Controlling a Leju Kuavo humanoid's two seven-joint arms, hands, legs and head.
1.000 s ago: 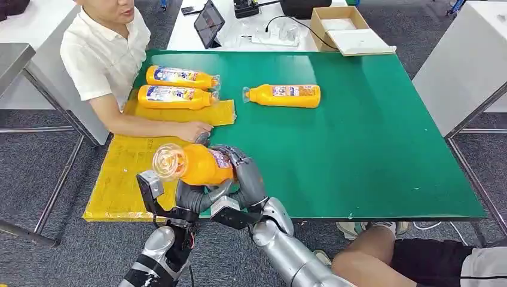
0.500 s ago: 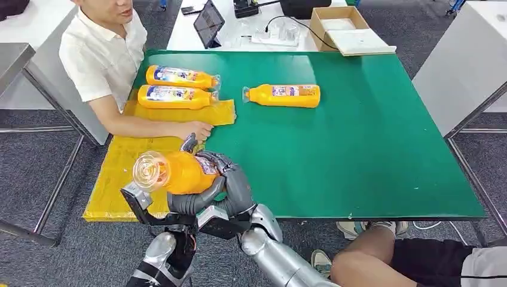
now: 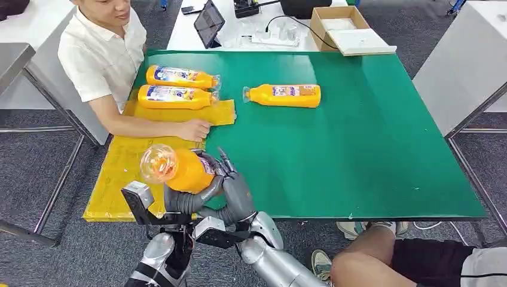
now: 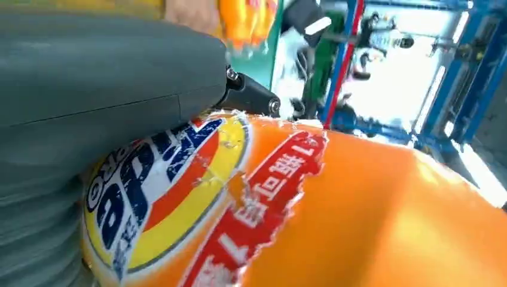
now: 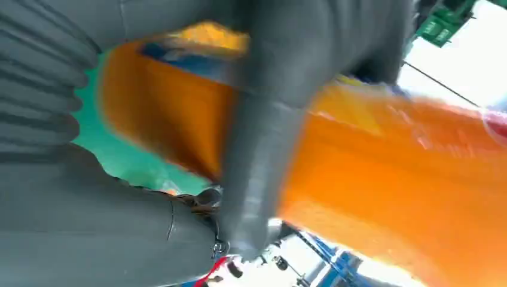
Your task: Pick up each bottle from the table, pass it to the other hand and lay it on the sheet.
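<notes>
An orange bottle (image 3: 179,170) hangs in the air over the near left corner of the green table (image 3: 359,149), its clear end toward me. My left hand (image 3: 186,201) grips it from below, its thumb lying on the label (image 4: 179,179). My right hand (image 3: 236,190) is letting go of the other end, with its thumb (image 5: 263,149) across the orange body (image 5: 406,179) and one finger lifted. Another orange bottle (image 3: 284,95) lies on the bare green top. Two more bottles (image 3: 178,76) (image 3: 174,97) lie side by side on the yellow sheet (image 3: 119,173).
A person in a white shirt sits at the table's left side, one hand (image 3: 192,130) resting on the sheet just beyond the held bottle. A bare knee (image 3: 370,257) shows at the near right. A tablet (image 3: 208,23) and a cardboard box (image 3: 341,24) stand behind the table.
Both hands have moved the bottle only slightly, still over the yellow sheet. One right-hand finger has lifted off the bottle. The person's hand has barely shifted.
</notes>
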